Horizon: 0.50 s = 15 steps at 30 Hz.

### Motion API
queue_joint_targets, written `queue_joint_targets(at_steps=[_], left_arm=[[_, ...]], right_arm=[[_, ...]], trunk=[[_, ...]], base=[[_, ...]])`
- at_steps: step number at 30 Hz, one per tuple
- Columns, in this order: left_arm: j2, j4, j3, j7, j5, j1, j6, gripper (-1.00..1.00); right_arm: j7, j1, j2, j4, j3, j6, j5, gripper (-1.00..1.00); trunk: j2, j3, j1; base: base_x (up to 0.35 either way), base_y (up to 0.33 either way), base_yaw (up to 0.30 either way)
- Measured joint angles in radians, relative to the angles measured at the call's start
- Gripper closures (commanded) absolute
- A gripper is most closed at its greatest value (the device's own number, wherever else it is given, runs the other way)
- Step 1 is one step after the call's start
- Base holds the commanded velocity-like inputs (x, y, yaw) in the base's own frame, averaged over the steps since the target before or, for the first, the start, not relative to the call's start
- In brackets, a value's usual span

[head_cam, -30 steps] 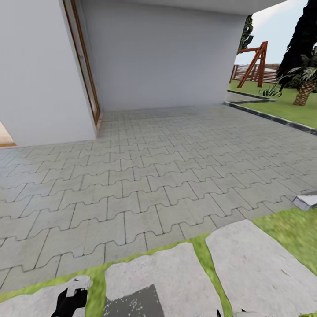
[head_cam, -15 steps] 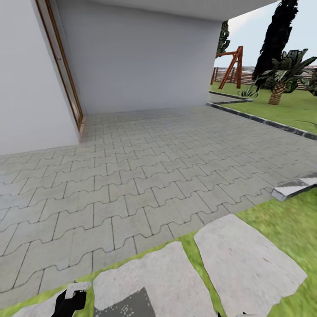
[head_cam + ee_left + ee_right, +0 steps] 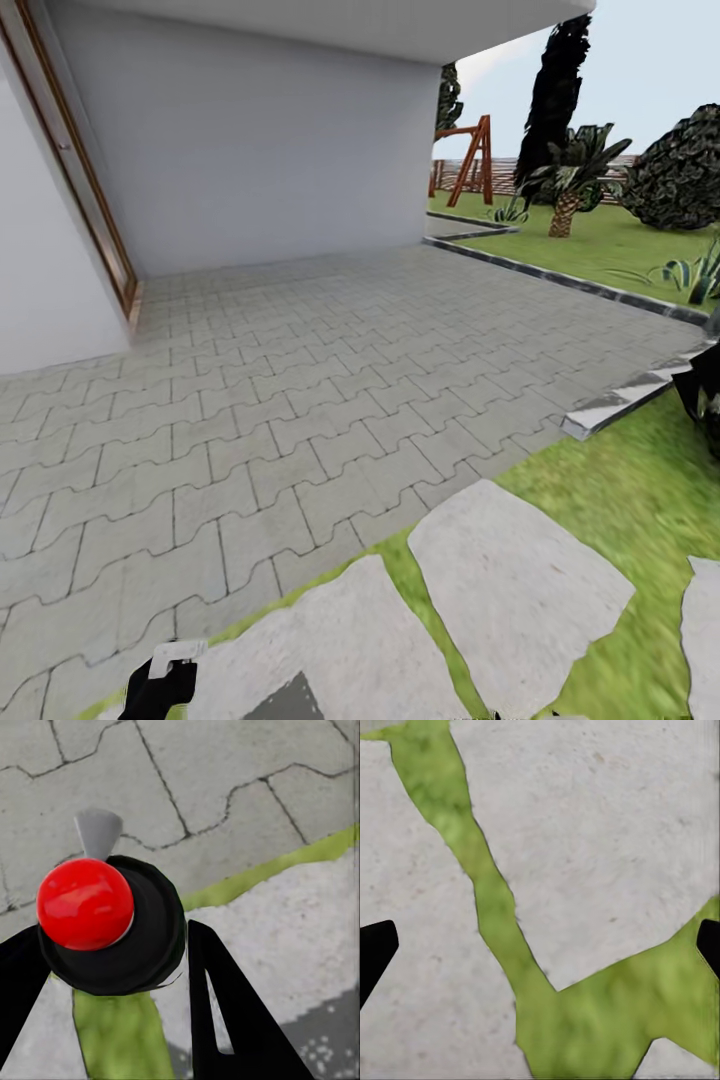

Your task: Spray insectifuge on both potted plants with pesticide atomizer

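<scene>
In the left wrist view my left gripper (image 3: 112,937) is shut on a small sprayer, the pesticide atomizer (image 3: 85,904): a dark round body with a red ball top and a grey lever. My black fingers (image 3: 225,1012) flank it on both sides. The same gripper and its load (image 3: 160,685) peek in at the bottom of the head view. My right gripper (image 3: 540,945) is open over a pale stepping stone and grass, with nothing between its tips. The two potted plants are out of view. The garden lawn (image 3: 610,245) lies at the right.
Grey interlocking paving (image 3: 300,380) runs up to the white house wall (image 3: 270,140) and a wooden door frame (image 3: 90,210). Stepping stones (image 3: 510,580) lie in the grass ahead. A swing frame (image 3: 470,160), palm (image 3: 570,190), bush (image 3: 680,170), agave (image 3: 700,275) and a dark object (image 3: 705,400) stand to the right.
The whole head view has swung to the right: the wall and door frame slid left, and more lawn, a bush and an agave came into sight. The left gripper still holds the atomizer.
</scene>
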State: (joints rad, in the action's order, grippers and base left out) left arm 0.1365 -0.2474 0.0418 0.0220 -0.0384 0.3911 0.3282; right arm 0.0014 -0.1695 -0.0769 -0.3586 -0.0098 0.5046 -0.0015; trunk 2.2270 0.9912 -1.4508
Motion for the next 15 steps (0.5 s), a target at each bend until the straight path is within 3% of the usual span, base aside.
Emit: queue_joint_targets(at_steps=[15], left_arm=[[-0.004,0.002,-0.003,-0.003,0.003,0.0,-0.001,1.0]], right_arm=[[0.0,0.0,0.002,-0.002,0.0,0.0,0.0,-1.0]], trunk=[[-0.007,-0.016,0.004]], base=[[0.0,0.0,-0.282]])
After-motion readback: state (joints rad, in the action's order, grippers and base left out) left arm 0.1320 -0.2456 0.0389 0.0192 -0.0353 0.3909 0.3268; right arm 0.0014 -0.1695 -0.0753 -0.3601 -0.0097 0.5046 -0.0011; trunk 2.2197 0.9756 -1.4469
